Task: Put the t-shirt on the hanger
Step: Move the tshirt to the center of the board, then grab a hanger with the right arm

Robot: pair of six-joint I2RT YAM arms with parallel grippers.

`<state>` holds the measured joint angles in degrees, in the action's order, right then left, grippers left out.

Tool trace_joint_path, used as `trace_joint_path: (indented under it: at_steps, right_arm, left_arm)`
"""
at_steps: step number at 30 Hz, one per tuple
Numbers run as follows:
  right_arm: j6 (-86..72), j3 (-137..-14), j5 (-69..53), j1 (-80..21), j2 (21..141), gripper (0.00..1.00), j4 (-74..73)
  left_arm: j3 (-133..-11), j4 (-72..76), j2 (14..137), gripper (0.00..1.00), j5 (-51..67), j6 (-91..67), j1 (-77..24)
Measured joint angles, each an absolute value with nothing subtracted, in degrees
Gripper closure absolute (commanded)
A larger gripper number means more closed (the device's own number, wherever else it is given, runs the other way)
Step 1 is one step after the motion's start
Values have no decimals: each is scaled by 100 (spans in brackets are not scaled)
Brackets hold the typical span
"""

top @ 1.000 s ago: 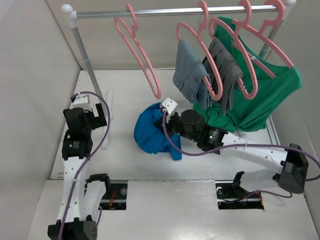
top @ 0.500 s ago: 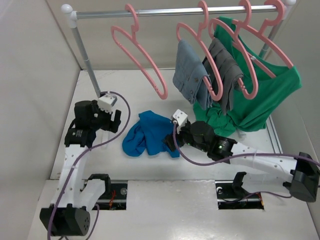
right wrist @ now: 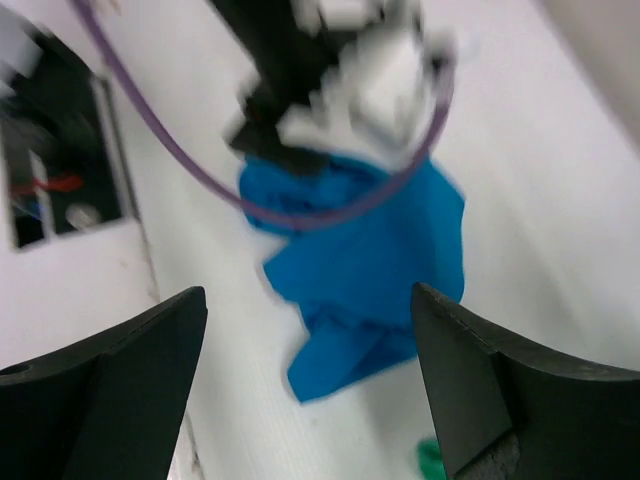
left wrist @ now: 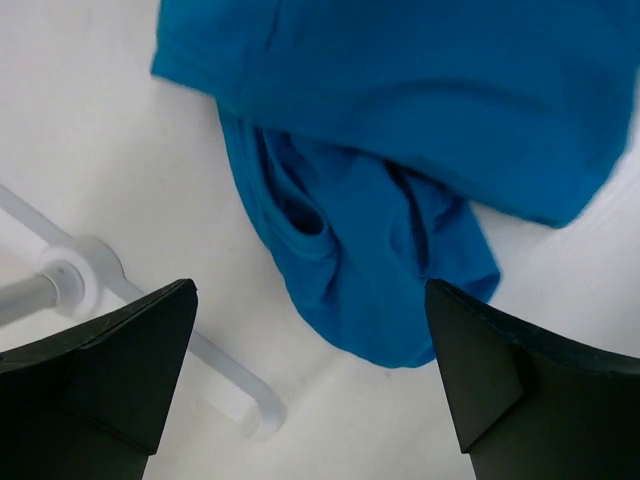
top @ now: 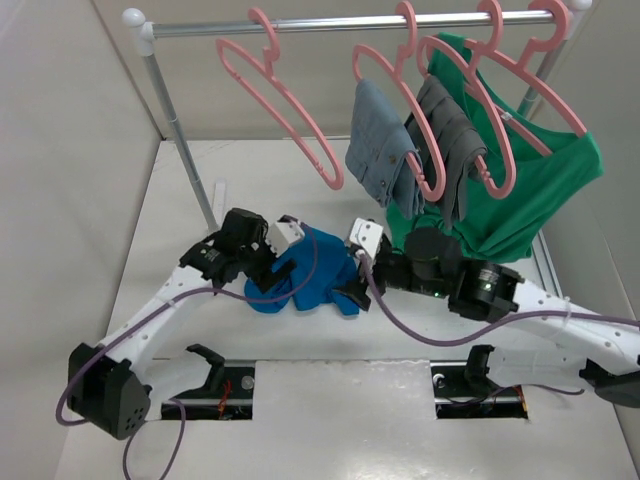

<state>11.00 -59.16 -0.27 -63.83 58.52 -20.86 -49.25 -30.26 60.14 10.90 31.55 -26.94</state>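
The step in hand, as I judge it, is to take the t-shirt [top: 312, 272] from the table [top: 250, 190] with the left arm, so that it can go on the hanger [top: 298, 115]. The t-shirt lies in a crumpled heap below the two grippers, and nothing holds it. The left gripper [top: 275, 262] is just beside its left edge and the right gripper [top: 352, 288] well above it, near its right edge. In both wrist views the fingers are spread wide with the cloth and the table between them.

To do this step well, the left gripper should probably pinch one clear edge, such as the hem or a shoulder seam, and not the thick bunched middle. In the left wrist view a rolled fold runs down the t-shirt [left wrist: 380, 230], and I cannot tell whether it is a sleeve or the collar. The left fingers should also stay away from the white rack foot [left wrist: 75, 272] close by.

The t-shirt is soft, matte blue cloth with deep folds, so it will sag and slip easily. The hanger is slim, smooth pink plastic with a curved hook and sloping shoulders. It hangs empty and tilted on the shiny metal rail [top: 330, 22], well apart from the t-shirt. The right wrist view is blurred, but the t-shirt [right wrist: 360, 260] shows there as one loose lump.
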Motion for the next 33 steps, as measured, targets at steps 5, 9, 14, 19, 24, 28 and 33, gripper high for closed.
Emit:
trace_joint_path:
  at_steps: [5, 9, 14, 19, 24, 28, 33]
  right_arm:
    - [1337, -7690, -491, -6617, 6014, 13, -2853]
    - [1402, -8621, -781, -6648, 6191, 12, -3111]
    - [1479, -10280, -545, -6646, 6973, 11, -3258]
    - [1540, -12481, 82, -6442, 8285, 11, -3299]
    - [1544, -13303, 484, -5918, 9159, 12, -3168]
    - [1398, -13439, 416, -5461, 9741, 13, -3020]
    - [1175, -13990, 309, -5083, 10613, 20, -3009]
  left_arm:
    - [-4412, -2657, 6536, 18, 427, 3273, -2749]
    - [-4294, -2502, 6652, 22, 510, 3328, -2753]
    - [-4082, -2235, 6685, 43, 598, 3411, -2753]
    - [-3726, -2145, 6698, 90, 646, 3498, -2753]
    - [-3612, -2032, 6674, 96, 714, 3422, -2753]
    - [-3553, -2012, 6386, 97, 727, 3339, -2753]
    - [-3551, -2045, 5951, 97, 642, 3251, -2753]
